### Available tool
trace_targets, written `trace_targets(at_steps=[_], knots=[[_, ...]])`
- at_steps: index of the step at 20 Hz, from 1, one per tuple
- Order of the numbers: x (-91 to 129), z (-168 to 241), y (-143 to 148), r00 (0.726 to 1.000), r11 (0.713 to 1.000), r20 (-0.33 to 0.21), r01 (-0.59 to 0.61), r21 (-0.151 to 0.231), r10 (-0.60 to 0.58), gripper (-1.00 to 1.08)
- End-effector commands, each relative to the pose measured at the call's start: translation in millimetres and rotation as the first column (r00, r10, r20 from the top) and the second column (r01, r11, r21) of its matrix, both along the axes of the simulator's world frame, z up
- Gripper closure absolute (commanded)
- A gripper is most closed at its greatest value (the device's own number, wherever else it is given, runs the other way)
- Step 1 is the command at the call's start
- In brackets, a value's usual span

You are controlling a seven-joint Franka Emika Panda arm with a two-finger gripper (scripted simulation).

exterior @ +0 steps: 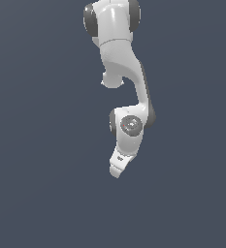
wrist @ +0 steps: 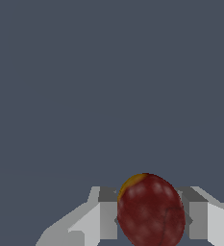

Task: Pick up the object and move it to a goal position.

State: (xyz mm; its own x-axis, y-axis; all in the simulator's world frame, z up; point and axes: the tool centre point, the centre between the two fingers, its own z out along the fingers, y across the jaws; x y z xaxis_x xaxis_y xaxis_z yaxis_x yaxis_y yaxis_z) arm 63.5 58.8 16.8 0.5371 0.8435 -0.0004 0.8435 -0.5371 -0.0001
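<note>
Red ball (wrist: pixel 151 211) sits pinched between the claw (wrist: pixel 152 218) fingers (wrist: pixel 108 218), closed snug; any jolt could roll it free.

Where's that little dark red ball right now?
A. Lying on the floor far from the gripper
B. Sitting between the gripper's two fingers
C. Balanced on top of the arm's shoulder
B: in the wrist view the ball sits between the gripper's grey fingers, one on each side.

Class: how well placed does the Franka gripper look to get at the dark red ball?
Probably yes: in the wrist view the dark red ball already sits between the fingers of the gripper, nothing in the way.
</note>
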Motion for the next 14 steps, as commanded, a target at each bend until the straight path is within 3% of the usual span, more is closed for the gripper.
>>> trace_targets(at_steps=[1,14], knots=[[0.1,0.1,0.1,1.0,1.0,0.0,0.0,0.0,0.0,1.08],[-4.8,38.8,-23.3,1.0,1.0,0.0,0.0,0.0,0.0,1.08]])
